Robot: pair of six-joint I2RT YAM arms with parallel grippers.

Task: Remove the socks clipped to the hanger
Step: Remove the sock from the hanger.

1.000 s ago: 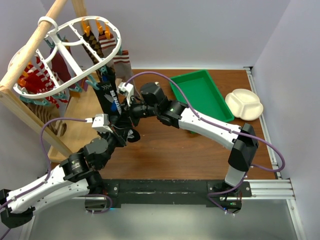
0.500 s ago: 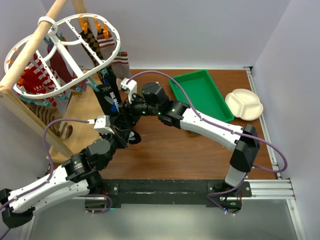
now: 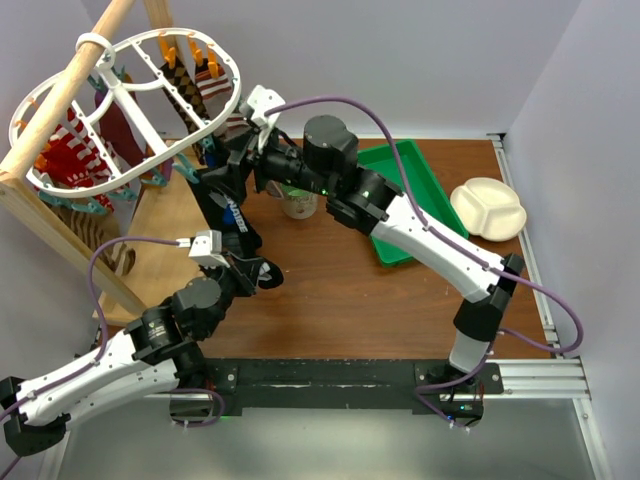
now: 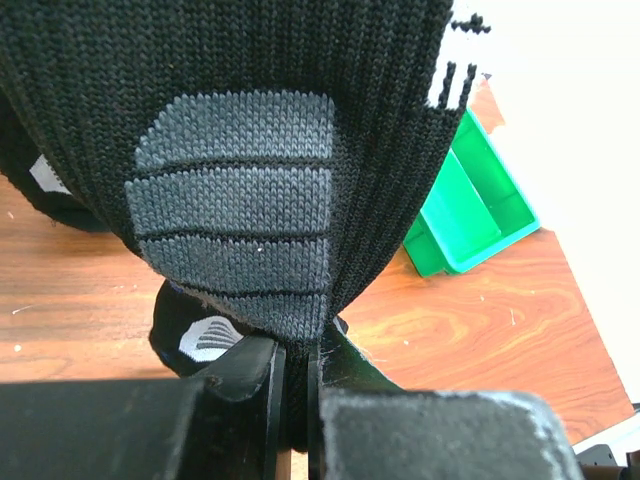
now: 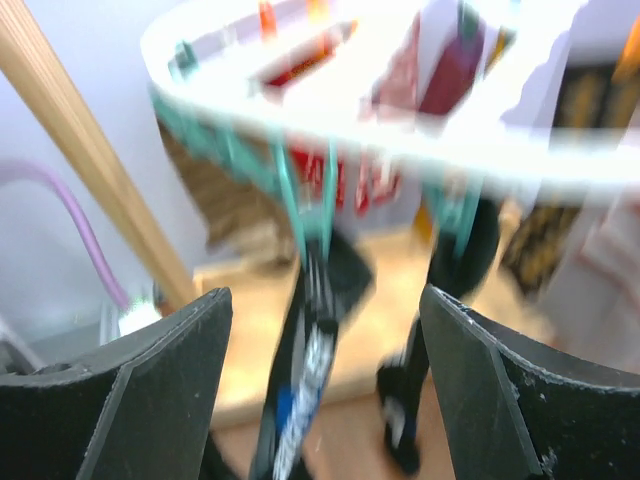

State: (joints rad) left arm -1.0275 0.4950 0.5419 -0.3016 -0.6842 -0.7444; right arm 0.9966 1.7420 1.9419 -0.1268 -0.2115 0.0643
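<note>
At the far left a wooden pole (image 3: 55, 100) carries the hanger (image 3: 228, 100), a white plastic oval with inner ribs whose hook loops over the pole so the rack swings free. Orange and teal clips dangle from its rim. A red-and-white striped sock (image 3: 70, 150) and a checkered sock (image 3: 182, 90) hang from them, soft and limp.

Just right of these, a black sock (image 3: 228, 205) drops from a clip on the near rim towards the table. The left gripper (image 4: 295, 365) is clamped tight on its lower end. The sock is ribbed knit with a grey reinforced patch, and the cloth is gathered into the narrow slot between the fingers. This hold probably keeps the sock taut so that it comes away cleanly once the clip gives.

Higher up, the right gripper (image 5: 320, 310) has its fingers spread wide, grasping nothing. It points at the teal clips on the near rim, seemingly lining up on the peg that pins the black sock, though its own view is too blurred to say which.

Further right a green plastic tray (image 3: 400, 190) lies on the wooden table, a likely place for freed socks. A cream divided plate (image 3: 488, 208) sits at the far right.
</note>
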